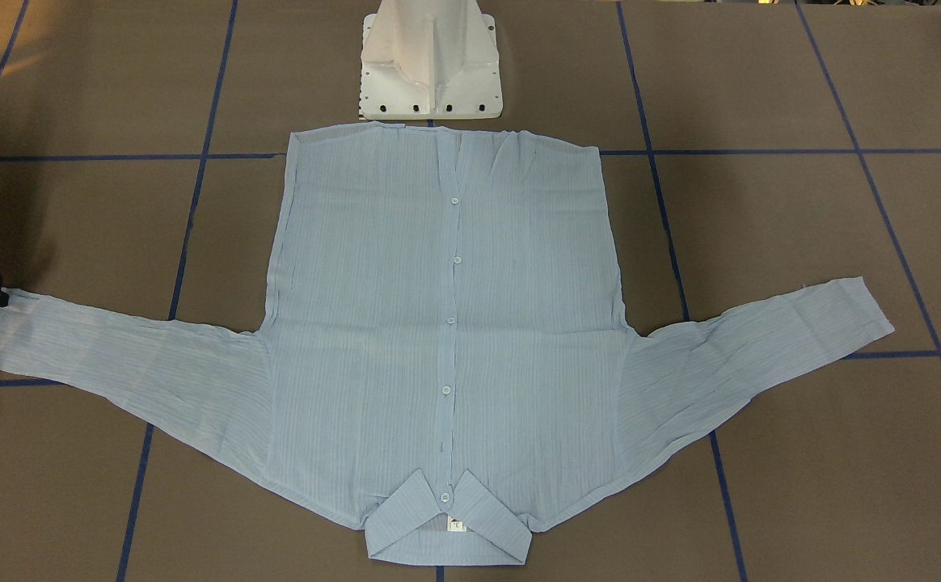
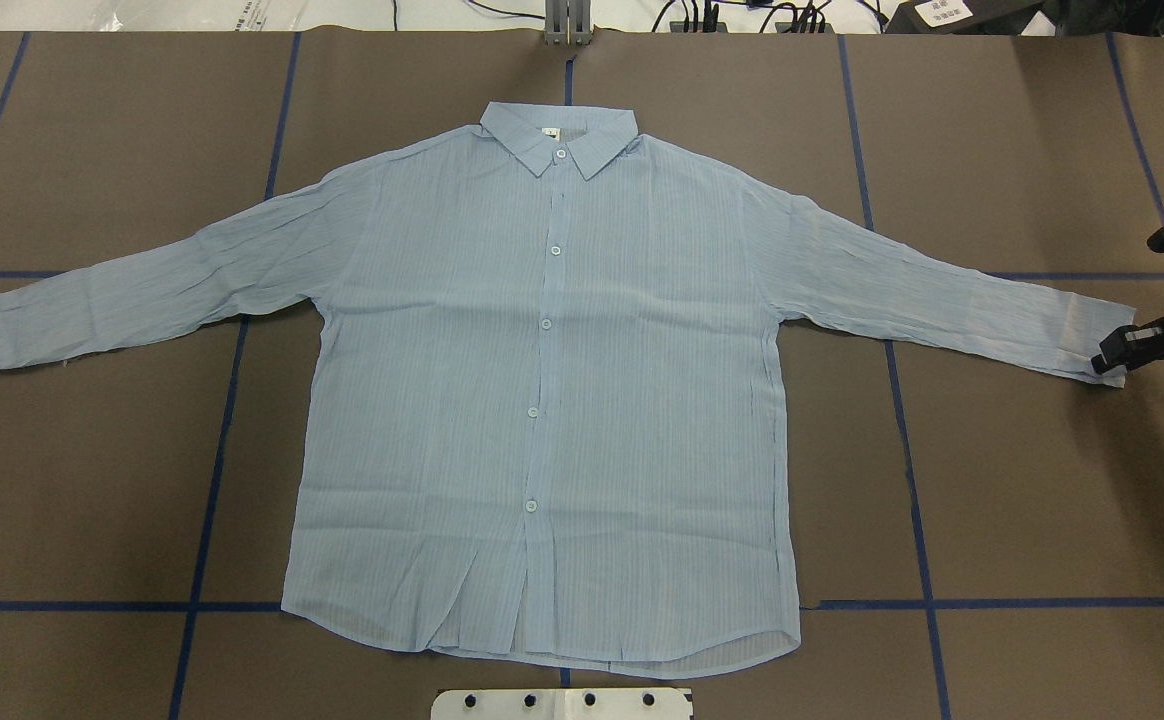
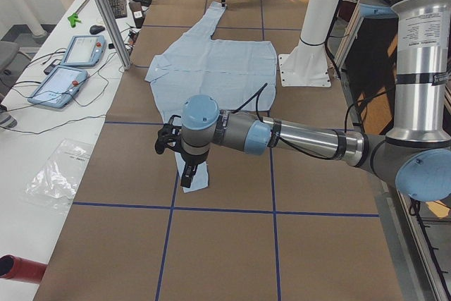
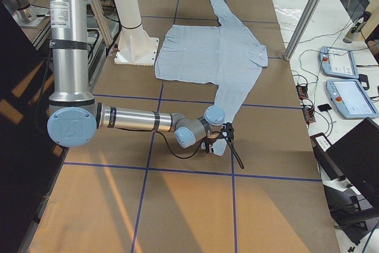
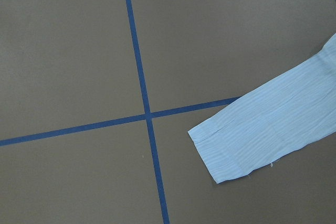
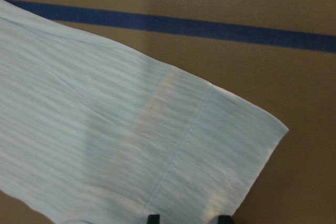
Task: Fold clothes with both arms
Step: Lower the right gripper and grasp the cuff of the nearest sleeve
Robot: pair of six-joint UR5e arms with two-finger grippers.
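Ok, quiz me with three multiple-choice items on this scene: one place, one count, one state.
1. Where is the right gripper?
A) at the collar
B) over the hem
C) at a sleeve cuff

2. How many buttons show on the shirt front?
A) two
B) five
C) nine

3. How does the shirt lie?
A) spread flat, sleeves out
B) folded in half
C) bunched up

Answers:
1 C, the overhead view shows it at the cuff on the robot's right.
2 B, five white buttons run down the front.
3 A, the body and both sleeves lie open.
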